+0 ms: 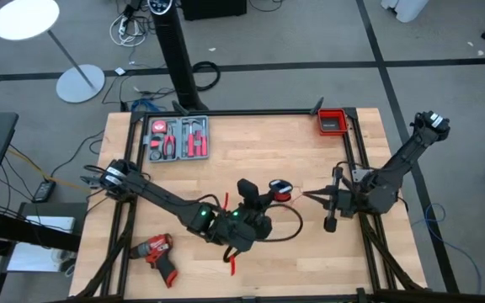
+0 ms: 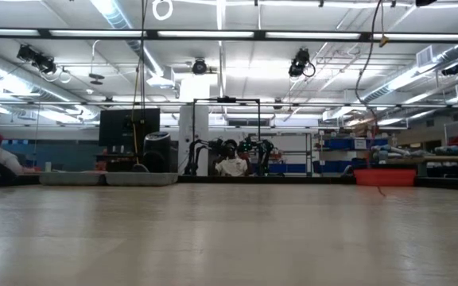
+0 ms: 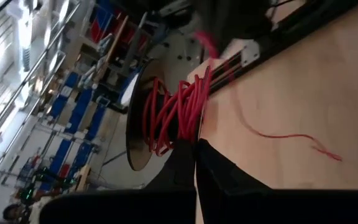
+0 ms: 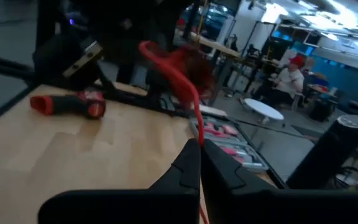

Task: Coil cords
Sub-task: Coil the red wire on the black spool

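A small spool wound with thin red wire hangs above the middle of the table, at the tips of my shut left gripper. From the spool the red wire runs toward the table's right edge, where my right gripper is shut on it. In the left wrist view a loose red strand hangs above the wood. A thin black cable curves over the table beside the left gripper. The low view shows neither arm. My left gripper holds the spool at its rim, and the two shut fingers hide the exact spot. The spool is lifted clear of the table with its axle roughly upright. My right gripper pinches the single red wire between its two fingers. They point level toward the table's left and lie along the wire. From the fingers the wire rises in a slack curve toward the spool.
A red drill lies near the front left. A grey tray of red-handled tools sits at the far left, and a red bin at the far right corner. Black frame rails line the table's edges.
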Action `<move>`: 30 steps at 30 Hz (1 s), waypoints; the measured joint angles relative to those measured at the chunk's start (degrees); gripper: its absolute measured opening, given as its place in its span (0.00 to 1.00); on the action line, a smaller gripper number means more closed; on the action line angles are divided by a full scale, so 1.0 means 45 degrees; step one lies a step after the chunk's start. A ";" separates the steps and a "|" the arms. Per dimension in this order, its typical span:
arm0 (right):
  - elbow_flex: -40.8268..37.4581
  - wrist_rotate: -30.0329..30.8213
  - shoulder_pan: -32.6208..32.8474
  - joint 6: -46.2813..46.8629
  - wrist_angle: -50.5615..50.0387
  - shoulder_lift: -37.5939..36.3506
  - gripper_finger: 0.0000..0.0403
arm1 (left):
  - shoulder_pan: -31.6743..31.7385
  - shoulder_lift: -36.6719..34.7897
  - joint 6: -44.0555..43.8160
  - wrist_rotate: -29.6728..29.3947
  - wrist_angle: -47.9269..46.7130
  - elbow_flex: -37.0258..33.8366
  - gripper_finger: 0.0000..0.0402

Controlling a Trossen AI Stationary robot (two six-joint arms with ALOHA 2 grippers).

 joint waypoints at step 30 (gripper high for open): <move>0.0766 -0.8252 -0.3950 -0.2851 -0.1595 0.0468 0.00 | 0.1858 -0.0025 0.1326 1.1879 -0.0934 0.0493 0.00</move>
